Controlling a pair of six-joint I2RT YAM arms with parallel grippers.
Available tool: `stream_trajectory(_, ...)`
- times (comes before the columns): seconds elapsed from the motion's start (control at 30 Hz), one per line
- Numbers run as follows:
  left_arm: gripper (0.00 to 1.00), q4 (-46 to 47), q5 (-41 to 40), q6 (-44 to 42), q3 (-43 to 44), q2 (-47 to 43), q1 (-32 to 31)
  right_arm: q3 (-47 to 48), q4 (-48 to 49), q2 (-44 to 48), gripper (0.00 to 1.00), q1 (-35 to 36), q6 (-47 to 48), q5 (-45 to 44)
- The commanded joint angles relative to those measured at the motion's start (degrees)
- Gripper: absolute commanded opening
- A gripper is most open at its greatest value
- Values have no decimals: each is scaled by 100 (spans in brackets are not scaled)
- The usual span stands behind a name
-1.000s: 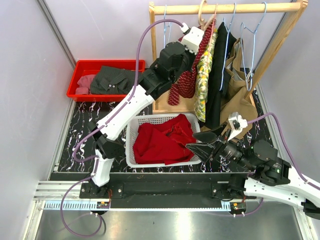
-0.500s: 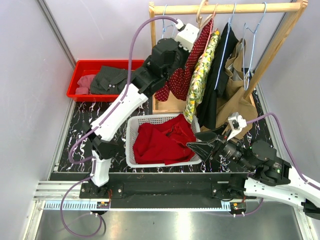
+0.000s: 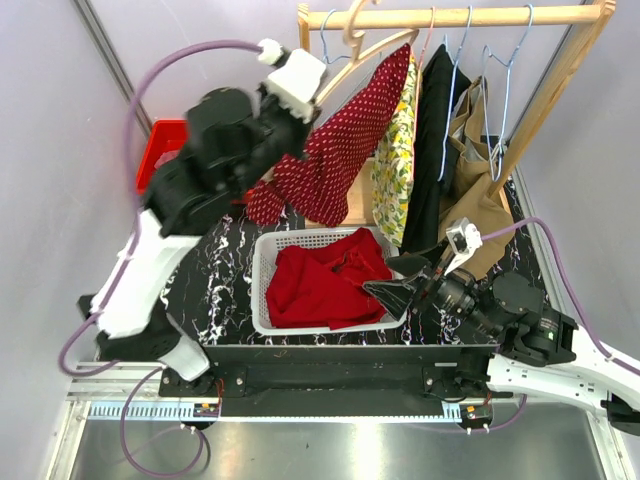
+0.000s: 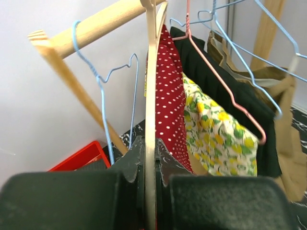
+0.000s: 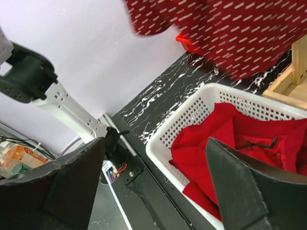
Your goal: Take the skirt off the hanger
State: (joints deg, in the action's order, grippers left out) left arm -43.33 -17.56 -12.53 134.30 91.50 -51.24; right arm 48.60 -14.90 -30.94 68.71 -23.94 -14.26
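A red skirt with white dots hangs on a wooden hanger, whose hook is at the left end of the wooden rail. My left gripper is shut on the lower end of the hanger's arm and holds it out to the left. In the left wrist view the hanger runs between the closed jaws of that gripper, with the skirt just right of it. My right gripper is open and empty over the basket's right edge. The skirt's hem shows in the right wrist view above the open right gripper.
A white basket holding a red garment stands below the skirt. A floral garment, a black one and a tan one hang on the rail among blue wire hangers. A red bin stands at the back left.
My left arm has swung up and to the left with the hanger. The dotted skirt has come away from the other garments. The right gripper has barely moved.
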Motion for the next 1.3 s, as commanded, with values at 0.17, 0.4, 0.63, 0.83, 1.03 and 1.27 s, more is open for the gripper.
stream_trajectory(0.17,0,1020,156,146,-150,-1477,-17,335,566,-711,100,37,118,-209)
stream_trajectory(0.4,0,765,517,629,-229,-1758,141,378,1715,-1905,100,29,117,11)
stream_trajectory(0.63,0,686,692,743,-369,-1917,220,255,2912,-2240,100,-120,654,-148)
stream_trajectory(0.83,0,615,850,858,-404,-1908,317,334,3642,-2654,100,-656,566,239)
stream_trajectory(1.03,0,554,1009,954,-361,-1908,396,317,4029,-3075,100,-1183,321,695)
stream_trajectory(1.27,0,448,1238,1113,-317,-1961,484,264,5187,-3856,97,-1939,-329,1600)
